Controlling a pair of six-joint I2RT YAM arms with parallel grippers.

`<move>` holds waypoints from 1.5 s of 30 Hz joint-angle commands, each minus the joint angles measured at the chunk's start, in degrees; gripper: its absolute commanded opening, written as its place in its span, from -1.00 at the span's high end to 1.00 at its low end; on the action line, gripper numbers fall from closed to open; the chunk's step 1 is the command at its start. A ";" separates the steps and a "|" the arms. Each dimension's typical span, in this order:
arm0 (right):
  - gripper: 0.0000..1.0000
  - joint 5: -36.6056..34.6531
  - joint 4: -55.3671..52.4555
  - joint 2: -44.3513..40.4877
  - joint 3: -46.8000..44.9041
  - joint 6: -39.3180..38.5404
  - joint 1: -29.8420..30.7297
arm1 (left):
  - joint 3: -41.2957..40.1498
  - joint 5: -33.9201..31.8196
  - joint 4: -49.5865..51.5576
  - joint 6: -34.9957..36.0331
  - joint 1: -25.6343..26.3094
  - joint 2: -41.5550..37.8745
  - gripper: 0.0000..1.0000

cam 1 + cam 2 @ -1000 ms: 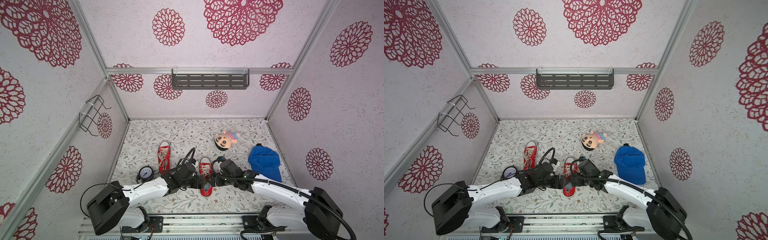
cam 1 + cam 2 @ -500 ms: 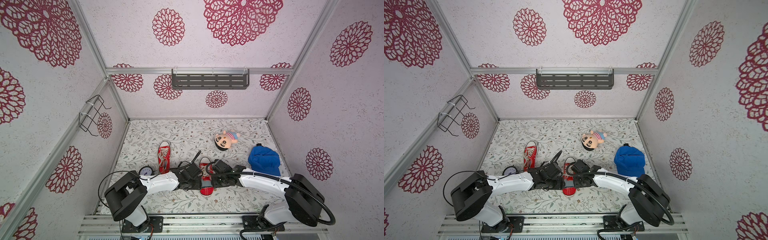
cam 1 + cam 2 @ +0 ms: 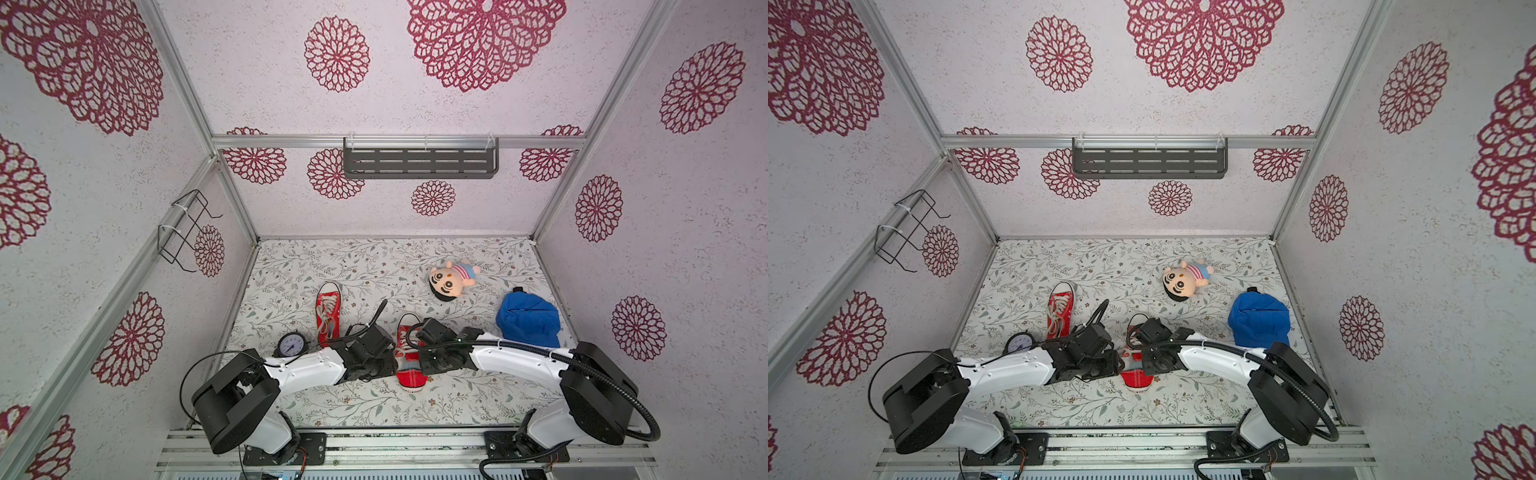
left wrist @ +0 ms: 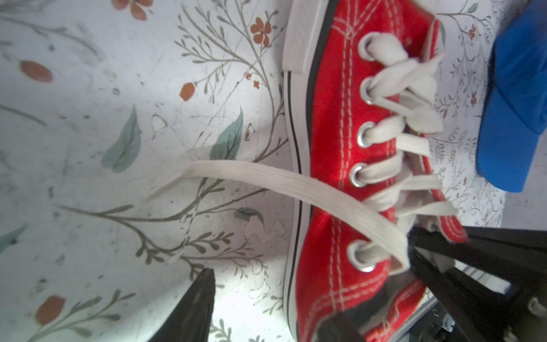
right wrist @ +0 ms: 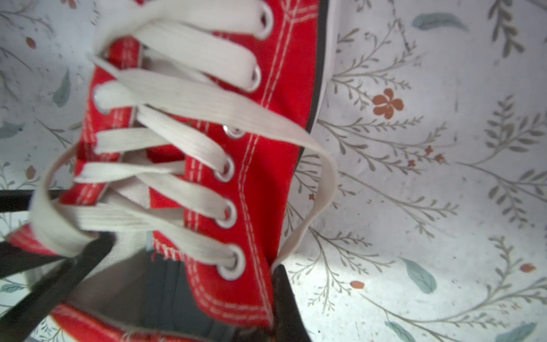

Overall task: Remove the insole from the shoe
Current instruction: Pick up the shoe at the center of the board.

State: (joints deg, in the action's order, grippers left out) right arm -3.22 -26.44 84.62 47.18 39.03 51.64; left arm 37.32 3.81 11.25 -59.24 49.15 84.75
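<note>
A red laced shoe [image 3: 409,359] lies near the front of the floor, between my two grippers. The insole shows only as a grey patch in its opening [image 3: 404,366]. My right gripper [image 5: 270,296] is shut on the shoe's red side wall [image 5: 236,284] beside the top eyelet, with one finger [image 5: 284,296] outside it. My left gripper [image 4: 272,299] is open and straddles the opposite wall. Its outer finger [image 4: 195,308] stands on the floor apart from the white sole, and the other reaches into the opening. A loose lace [image 4: 266,180] trails across the floor.
A second red shoe [image 3: 328,311] and a small clock [image 3: 292,345] sit left of the arms. A doll [image 3: 451,279] and a blue cap [image 3: 528,318] lie to the right. A grey shelf [image 3: 419,163] hangs on the back wall, a wire rack [image 3: 185,230] on the left wall.
Both arms have reached in and lowered onto the shoe from either side. The right gripper has closed on the shoe's side wall, and the left jaws have narrowed.
</note>
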 commanded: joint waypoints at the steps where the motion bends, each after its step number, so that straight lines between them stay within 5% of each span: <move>1: 1.00 -9.63 -5.33 -4.66 -5.27 -2.36 -3.60 | -4.85 -6.26 8.35 1.68 -4.32 -0.93 -0.02; 9: 1.00 -2.91 7.09 -8.20 -8.34 0.66 -3.57 | -8.89 7.17 -11.40 8.35 -5.41 -9.94 -0.62; 15: 1.00 -1.98 7.93 -7.63 -8.51 0.91 -3.56 | -11.72 13.40 -18.00 8.89 -13.63 -16.72 -1.00; 19: 1.00 -2.09 7.27 -6.90 -8.04 0.64 -3.56 | -7.70 17.81 -19.76 11.44 -19.69 -9.95 -0.98; 28: 1.00 -1.60 6.97 -6.48 -7.19 0.22 -3.56 | 6.88 24.00 -27.89 13.20 -20.92 14.07 -1.00; 36: 1.00 -1.17 6.91 -6.02 -6.93 -0.27 -3.56 | 14.03 31.48 -33.41 11.89 -20.36 25.49 -0.76; 41: 1.00 -0.89 6.48 -6.04 -7.09 -0.57 -3.57 | 15.32 33.99 -36.73 11.08 -20.33 29.39 -0.44; 45: 1.00 -1.36 6.49 -7.02 -7.19 -0.97 -3.56 | 15.33 36.12 -38.57 11.96 -20.48 29.42 0.02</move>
State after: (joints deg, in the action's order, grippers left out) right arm -1.30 -17.30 77.91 39.46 38.96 48.88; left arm 52.07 37.12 -23.99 -48.25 28.60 113.84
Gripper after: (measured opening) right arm 0.058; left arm 0.508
